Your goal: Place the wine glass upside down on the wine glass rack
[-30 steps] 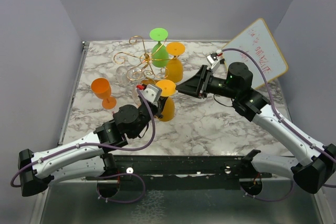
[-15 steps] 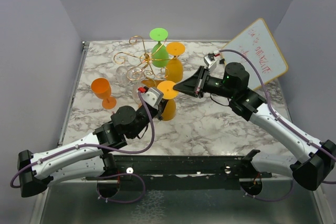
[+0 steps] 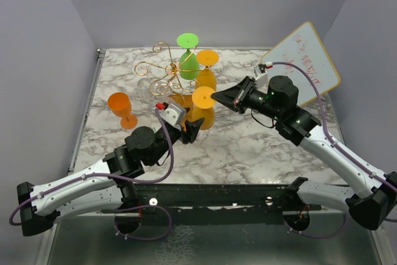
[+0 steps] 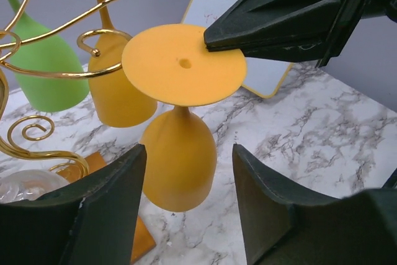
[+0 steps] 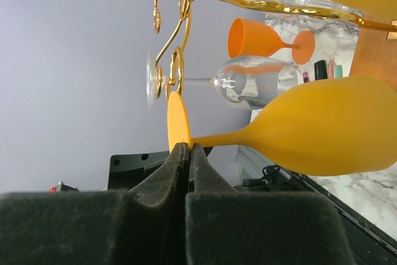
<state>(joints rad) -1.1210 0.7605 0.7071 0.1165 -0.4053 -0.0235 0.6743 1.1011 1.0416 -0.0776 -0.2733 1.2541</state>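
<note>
Plain grey walls (image 3: 43, 60) are boxing in a marble-patterned table (image 3: 248, 147), a scribbled whiteboard (image 3: 310, 60) is leaning behind, and bolted-down robot arms (image 3: 335, 153) are working: a robotics lab cell.

The wine glass rack (image 3: 172, 72) had an inverted wine glass (image 3: 203, 115) just before it, an upright glass (image 3: 119, 103) to its left, a whiteboard (image 3: 304, 60) well right.
</note>
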